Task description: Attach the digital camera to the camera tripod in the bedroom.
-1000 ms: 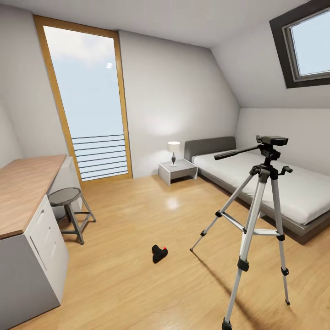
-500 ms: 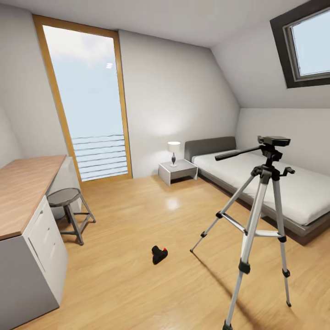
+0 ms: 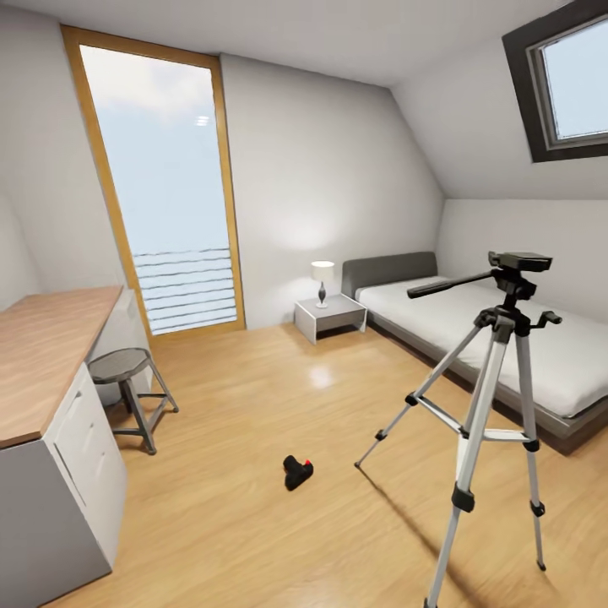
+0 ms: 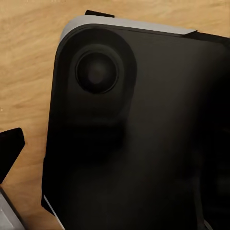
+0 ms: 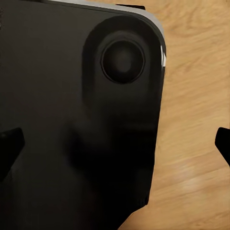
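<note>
The digital camera (image 3: 296, 473), small and black with a red dot, lies on the light wood floor near the middle of the bedroom. To its right stands the camera tripod (image 3: 504, 319) on silver legs, its black pan head bare and its long handle pointing left. In the left wrist view, my left gripper (image 4: 115, 148) hangs over a black part of my own body, with one dark fingertip (image 4: 9, 148) at the picture's edge. My right gripper (image 5: 115, 143) is open, its fingertips (image 5: 9, 143) far apart over the same black body and floor.
A low grey bed (image 3: 447, 317) runs along the right wall behind the tripod, with a nightstand (image 3: 329, 314) and lamp (image 3: 322, 274) beside it. A wood-topped desk (image 3: 42, 355) and a round stool (image 3: 122, 367) stand at the left. A tall glass door (image 3: 169, 194) is in the far wall.
The whole head view has shifted a little, so the tripod and camera sit slightly further right in the picture. Nothing in the room itself has moved.
</note>
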Controlling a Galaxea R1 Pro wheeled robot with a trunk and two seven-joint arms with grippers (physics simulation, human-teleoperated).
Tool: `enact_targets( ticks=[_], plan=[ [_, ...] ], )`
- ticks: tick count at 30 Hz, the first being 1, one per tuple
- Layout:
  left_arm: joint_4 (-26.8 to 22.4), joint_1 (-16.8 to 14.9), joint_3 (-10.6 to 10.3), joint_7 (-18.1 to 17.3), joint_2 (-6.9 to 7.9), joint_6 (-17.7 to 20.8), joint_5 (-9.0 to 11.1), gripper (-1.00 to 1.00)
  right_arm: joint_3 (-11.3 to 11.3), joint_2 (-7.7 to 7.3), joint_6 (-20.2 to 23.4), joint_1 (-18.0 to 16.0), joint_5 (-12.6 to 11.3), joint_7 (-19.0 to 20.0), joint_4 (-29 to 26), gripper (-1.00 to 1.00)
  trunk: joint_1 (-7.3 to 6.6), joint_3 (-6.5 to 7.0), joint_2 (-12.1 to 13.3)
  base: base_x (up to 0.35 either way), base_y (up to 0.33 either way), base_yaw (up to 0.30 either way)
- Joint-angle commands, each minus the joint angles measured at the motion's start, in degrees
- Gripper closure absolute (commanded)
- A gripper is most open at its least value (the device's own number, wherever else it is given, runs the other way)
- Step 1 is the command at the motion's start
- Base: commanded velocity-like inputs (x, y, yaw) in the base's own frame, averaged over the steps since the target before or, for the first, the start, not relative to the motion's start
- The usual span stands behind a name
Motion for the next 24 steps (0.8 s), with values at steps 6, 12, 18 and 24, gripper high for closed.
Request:
enact_targets(
  ticks=[6, 12, 18, 24],
  plan=[
    [-0.01, -0.01, 0.15, -0.01, 0.01, -0.12, 0.36, -1.00, 0.26, 0.00, -0.17, -0.02, 0.05, -0.02, 0.03, -1.00, 0.00, -0.05, -0.03, 0.002, 0.300, 0.000],
    [-0.01, -0.01, 0.15, -0.01, -0.02, -0.12, 0.36, -1.00, 0.26, 0.00, -0.22, -0.02, 0.05, -0.09, 0.03, -1.00, 0.00, -0.05, -0.03, 0.000, 0.323, 0.000],
    [-0.01, -0.01, 0.15, -0.01, -0.06, -0.12, 0.36, -1.00, 0.26, -0.14, -0.25, -0.02, 0.04, -0.12, 0.04, -1.00, 0.00, -0.05, -0.03, 0.027, 0.254, 0.000],
    [-0.01, -0.01, 0.15, -0.01, -0.07, -0.12, 0.36, -1.00, 0.26, -0.24, -0.25, -0.02, 0.12, -0.10, 0.04, -1.00, 0.00, -0.05, -0.03, 0.009, 0.056, 0.000]
  ],
)
